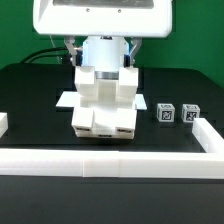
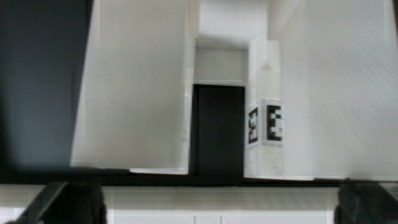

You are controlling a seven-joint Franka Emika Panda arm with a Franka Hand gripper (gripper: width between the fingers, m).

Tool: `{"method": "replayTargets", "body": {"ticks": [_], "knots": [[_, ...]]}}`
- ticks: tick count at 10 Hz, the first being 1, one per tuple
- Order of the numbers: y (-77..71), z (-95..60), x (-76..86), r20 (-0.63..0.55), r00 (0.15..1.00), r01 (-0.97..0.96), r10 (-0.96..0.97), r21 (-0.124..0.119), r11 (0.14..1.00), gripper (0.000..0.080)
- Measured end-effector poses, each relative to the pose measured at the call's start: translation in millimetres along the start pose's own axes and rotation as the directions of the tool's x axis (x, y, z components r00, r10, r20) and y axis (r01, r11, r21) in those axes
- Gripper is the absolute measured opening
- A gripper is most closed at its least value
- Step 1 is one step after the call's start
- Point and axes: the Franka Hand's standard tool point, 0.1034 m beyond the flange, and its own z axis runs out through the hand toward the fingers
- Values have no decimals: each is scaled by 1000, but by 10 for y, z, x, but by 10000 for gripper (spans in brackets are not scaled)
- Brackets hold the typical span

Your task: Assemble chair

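The matte white blocky plastic chair (image 1: 102, 100) stands partly built on the black table (image 1: 30, 90). Two small white tagged blocks (image 1: 166, 111) lie near it, apparently still unfitted. The gripper (image 2: 205, 205) hangs above the chair, jaws wide and empty.

No readable text, only black-and-white fiducial tags (image 1: 165, 112) on small chair parts (image 1: 190, 105).

A robotics laboratory is indicated: a black table (image 1: 30, 95) is fenced by a plain white border rail (image 1: 110, 160) and backed by green screening (image 1: 8, 30). Small white blocks (image 1: 165, 112) marked with black-and-white tags are set out near a white robot arm (image 1: 105, 50).
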Motion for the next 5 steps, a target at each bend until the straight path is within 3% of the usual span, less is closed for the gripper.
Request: {"method": "replayTargets", "body": {"ticks": [3,5], "knots": [[-10,-76,-33,-9,1000,0,1,6,1000,649],[-67,26,-108,-17,1000,9,-9,0,1000,649]]}}
